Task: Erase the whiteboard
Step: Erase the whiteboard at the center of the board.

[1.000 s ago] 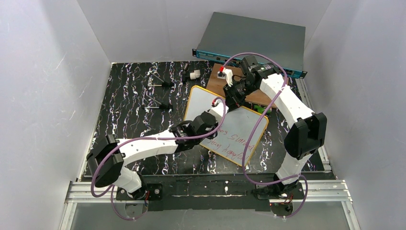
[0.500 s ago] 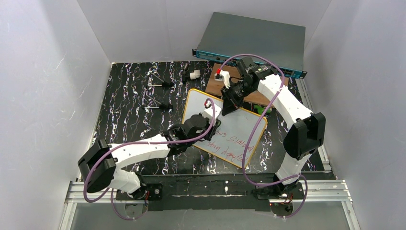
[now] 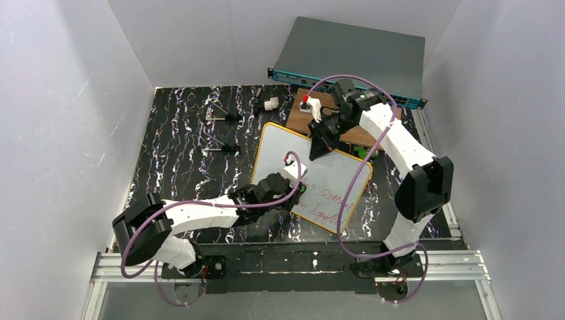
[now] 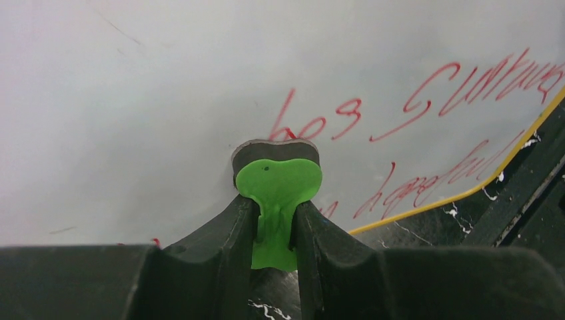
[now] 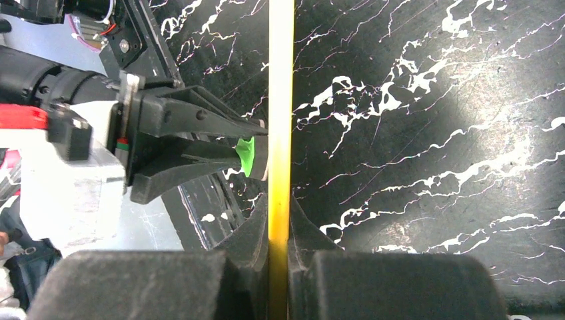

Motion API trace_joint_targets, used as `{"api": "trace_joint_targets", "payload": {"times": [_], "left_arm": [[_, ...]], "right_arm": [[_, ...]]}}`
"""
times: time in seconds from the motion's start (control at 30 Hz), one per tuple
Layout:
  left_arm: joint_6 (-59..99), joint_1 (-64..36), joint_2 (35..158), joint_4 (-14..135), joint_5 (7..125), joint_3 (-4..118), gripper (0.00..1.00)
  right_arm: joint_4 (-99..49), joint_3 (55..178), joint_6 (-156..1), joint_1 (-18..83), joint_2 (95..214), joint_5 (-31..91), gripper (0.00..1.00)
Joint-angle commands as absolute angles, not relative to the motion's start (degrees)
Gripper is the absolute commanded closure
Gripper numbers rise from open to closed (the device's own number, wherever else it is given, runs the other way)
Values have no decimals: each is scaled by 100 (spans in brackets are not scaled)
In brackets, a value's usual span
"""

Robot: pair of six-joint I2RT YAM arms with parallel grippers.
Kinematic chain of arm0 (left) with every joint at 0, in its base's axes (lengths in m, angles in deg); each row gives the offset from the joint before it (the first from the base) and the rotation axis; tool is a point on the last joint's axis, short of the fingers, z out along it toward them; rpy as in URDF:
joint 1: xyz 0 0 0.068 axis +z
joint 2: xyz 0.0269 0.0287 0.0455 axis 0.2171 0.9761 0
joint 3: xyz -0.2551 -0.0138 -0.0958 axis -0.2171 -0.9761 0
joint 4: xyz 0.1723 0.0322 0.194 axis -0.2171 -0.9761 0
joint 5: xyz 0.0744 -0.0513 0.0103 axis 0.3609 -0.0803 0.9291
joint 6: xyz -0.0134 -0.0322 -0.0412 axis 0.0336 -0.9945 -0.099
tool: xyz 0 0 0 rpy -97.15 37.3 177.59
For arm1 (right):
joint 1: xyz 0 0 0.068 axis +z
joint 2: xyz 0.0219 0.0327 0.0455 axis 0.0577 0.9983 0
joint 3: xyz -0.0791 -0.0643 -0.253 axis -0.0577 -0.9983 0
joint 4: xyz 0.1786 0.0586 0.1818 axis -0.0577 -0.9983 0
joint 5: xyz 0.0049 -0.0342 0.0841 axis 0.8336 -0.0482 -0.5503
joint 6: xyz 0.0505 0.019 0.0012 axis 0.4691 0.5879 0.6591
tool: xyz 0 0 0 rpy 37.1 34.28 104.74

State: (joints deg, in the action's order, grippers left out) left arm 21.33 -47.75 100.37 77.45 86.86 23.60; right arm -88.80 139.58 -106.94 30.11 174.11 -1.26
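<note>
**Whiteboard pinched at its far edge, eraser on the red writing**

The whiteboard lies askew near the middle of the black marbled table. Its far part is plain white, and red handwriting runs across the near-right part.

The left jaws are closed narrowly on the green handle of a small eraser. Its dark pad is pressed to the white surface right where the writing starts.

The right jaws are nearly closed on the board's yellow frame at the far edge, which shows edge-on between them. Whether that edge is off the table cannot be told.

A brown wooden board lies just behind the whiteboard. A grey rack unit with a blue front sits at the back wall.
</note>
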Motion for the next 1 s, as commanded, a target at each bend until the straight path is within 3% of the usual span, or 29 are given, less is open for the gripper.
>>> {"api": "trace_joint_targets", "payload": {"times": [0.0, 0.23, 0.77, 0.8, 0.83, 0.97], "left_arm": [[1849, -4903, 10384, 7479, 8758, 2106, 100], [1485, -4969, 10476, 7079, 9266, 2199, 100], [1709, -4890, 10583, 5570, 10499, 4155, 100], [1758, -4859, 10547, 5537, 10485, 4237, 100], [1813, -4832, 10517, 5524, 10461, 4316, 100], [1995, -4714, 10375, 5475, 10350, 4632, 100]], "right_arm": [[-8989, 13917, -11014, 3143, 17389, -151, 99], [-8998, 13931, -10689, 3143, 17415, -151, 99], [-8984, 13908, -10994, 3143, 17347, -151, 99], [-8982, 13908, -10994, 3143, 17345, 1818, 99], [-8983, 13907, -10994, 3143, 17340, 95, 99], [-8977, 13901, -10994, 3143, 17336, -152, 99]]}}
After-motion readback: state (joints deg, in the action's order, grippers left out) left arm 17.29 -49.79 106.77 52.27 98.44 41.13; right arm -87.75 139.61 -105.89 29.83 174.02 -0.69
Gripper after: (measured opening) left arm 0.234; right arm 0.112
